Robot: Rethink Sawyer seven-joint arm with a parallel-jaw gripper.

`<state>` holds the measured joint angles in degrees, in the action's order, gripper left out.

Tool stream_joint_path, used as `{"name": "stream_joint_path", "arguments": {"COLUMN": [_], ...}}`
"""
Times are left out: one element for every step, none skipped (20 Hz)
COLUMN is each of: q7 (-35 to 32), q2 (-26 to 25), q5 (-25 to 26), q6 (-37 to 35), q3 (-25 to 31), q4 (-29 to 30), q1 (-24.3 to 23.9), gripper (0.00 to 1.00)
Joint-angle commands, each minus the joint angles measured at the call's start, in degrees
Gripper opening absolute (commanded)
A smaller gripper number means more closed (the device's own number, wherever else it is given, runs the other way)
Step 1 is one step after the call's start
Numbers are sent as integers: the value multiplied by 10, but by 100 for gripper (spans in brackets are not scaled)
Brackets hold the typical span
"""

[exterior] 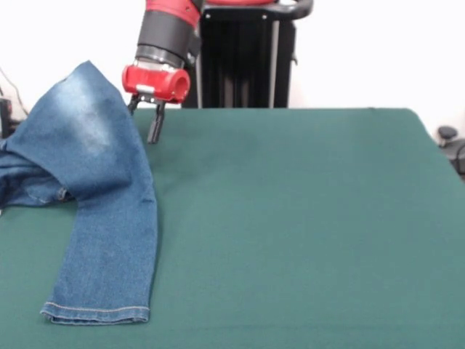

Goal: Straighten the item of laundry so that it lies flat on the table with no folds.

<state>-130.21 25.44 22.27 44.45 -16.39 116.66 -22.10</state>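
Observation:
The item of laundry [94,167], a pair of blue denim jeans, lies at the left side of the green table [305,218]. One leg runs toward the near edge and ends in a hemmed cuff [94,313]. Another part stands up in a faded, rounded hump [87,94] and bunches into folds at the left edge. My gripper [143,125] hangs at the hump's right edge near the far side of the table. It is open, with nothing seen between its fingers. One finger [134,106] is right at the denim's edge, and the other finger [155,125] is clear of the cloth.
The black pedestal [247,58] rises behind the table's far edge. A dark object [449,138] sits past the table's right corner. The jeans run off the left side of the view.

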Motion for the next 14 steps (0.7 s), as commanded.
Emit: {"name": "stream_joint_path", "arguments": {"q7": [-6, -7, -8, -9, -12, -14, -16, -18, -19, -20, -21, -22, -24, -26], "q2": [-47, -47, -48, -48, -44, -40, -36, -32, -29, -26, -22, -18, -17, -16], "q5": [6, 6, 6, 5, 7, 8, 10, 11, 13, 15, 17, 19, 19, 19], "q6": [47, 48, 49, 50, 46, 43, 39, 35, 32, 29, 26, 24, 27, 30], "q3": [13, 12, 12, 12, 11, 11, 11, 10, 10, 10, 9, 9, 9, 10], "q4": [-73, -74, -74, -74, -72, -70, -68, -66, -65, -64, -63, -60, -59, -58], "q1": [9, 9, 9, 10, 11, 12, 12, 13, 14, 14, 14, 15, 14, 14], "gripper": [100, 100, 100, 100, 100, 100, 100, 100, 100, 100, 100, 100, 100, 100]}}
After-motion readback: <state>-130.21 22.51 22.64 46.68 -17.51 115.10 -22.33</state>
